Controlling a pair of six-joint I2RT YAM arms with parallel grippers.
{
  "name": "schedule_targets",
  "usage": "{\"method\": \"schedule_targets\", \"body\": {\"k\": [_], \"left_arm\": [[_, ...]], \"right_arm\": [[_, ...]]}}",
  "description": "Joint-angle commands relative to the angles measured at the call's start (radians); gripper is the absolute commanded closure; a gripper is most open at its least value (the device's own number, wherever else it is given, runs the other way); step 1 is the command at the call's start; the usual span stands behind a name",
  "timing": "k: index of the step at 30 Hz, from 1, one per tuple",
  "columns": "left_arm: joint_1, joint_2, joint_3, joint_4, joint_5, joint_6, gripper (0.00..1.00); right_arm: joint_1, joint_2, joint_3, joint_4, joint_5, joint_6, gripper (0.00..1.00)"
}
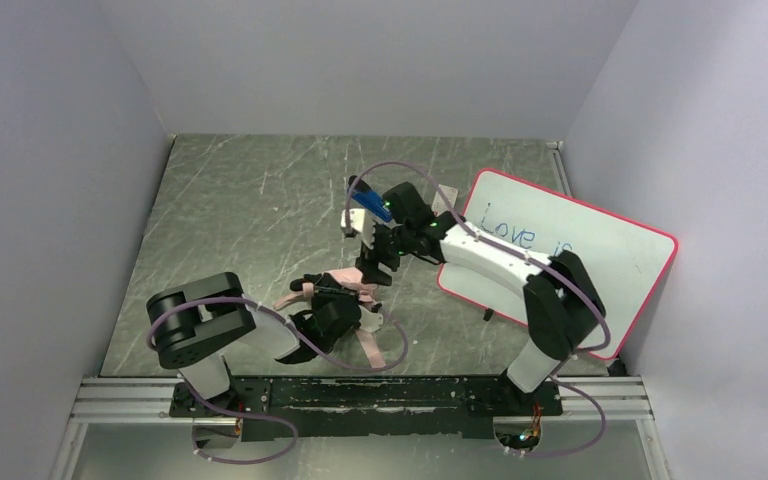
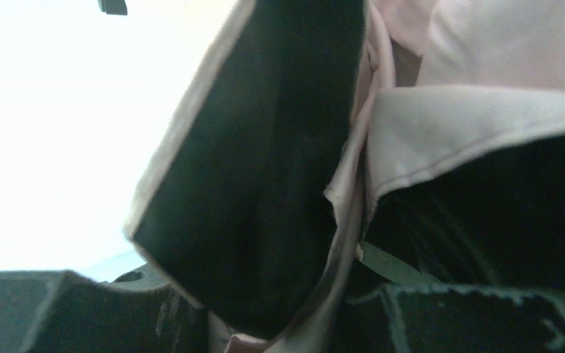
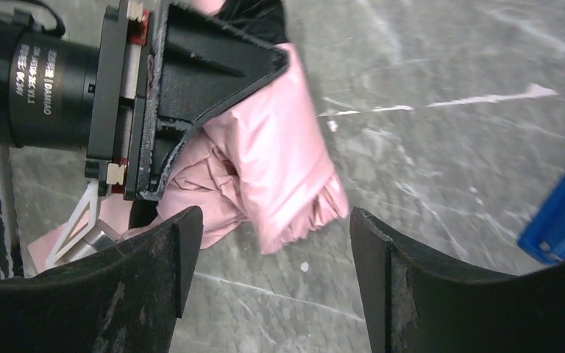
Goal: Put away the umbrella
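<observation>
on the scratched grey table (image 1: 240,200), left gripper (image 1: 332,298) clamps the umbrella (image 3: 287,147); right gripper (image 3: 276,220) gapes wide.

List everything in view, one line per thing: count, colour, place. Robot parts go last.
umbrella: one, pale pink outside and black inside, collapsed on the table near the front, between the arms.
stapler: one, blue and black, mid-table beside the right wrist.
whiteboard: one, white with a red rim and blue writing, right side of the table.
table: one, scratched grey.
left pincer: one, black, on the umbrella with fabric between its fingers; grip unclear.
right pincer: one, black, open and empty, just beyond the umbrella.
</observation>
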Motion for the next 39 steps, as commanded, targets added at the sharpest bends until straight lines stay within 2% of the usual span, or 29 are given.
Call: {"method": "schedule_targets", "body": {"k": [1,11,20,30,31,33,35,39], "left_arm": [[-0.017,0.043,-0.034,-0.053,-0.018,0.039,0.95],[-0.037,0.061,-0.041,-0.01,-0.022,0.066,0.95],[-0.049,0.057,-0.051,0.003,-0.018,0.073,0.95],[-0.049,0.049,-0.061,0.026,-0.026,0.069,0.95],[-0.049,0.049,-0.061,0.026,-0.026,0.067,0.95],[-0.049,0.049,-0.067,0.054,-0.037,0.074,0.92],[-0.049,0.039,-0.075,0.087,-0.042,0.082,0.77],[-0.049,-0.022,-0.074,0.09,-0.046,0.077,0.49]], "right_arm": [[0.026,0.088,0.072,-0.078,-0.023,-0.148,0.24],[0.028,0.25,0.183,-0.203,-0.076,-0.24,0.24],[0.058,0.324,0.174,-0.076,0.03,-0.251,0.24],[0.083,0.421,0.179,-0.129,0.099,-0.269,0.32],[0.083,0.421,0.169,-0.124,0.116,-0.267,0.34],[0.082,0.42,0.151,-0.115,0.14,-0.262,0.51],[0.08,0.417,0.135,-0.097,0.157,-0.248,0.69],[0.076,0.415,0.122,-0.084,0.153,-0.218,0.84]]}}
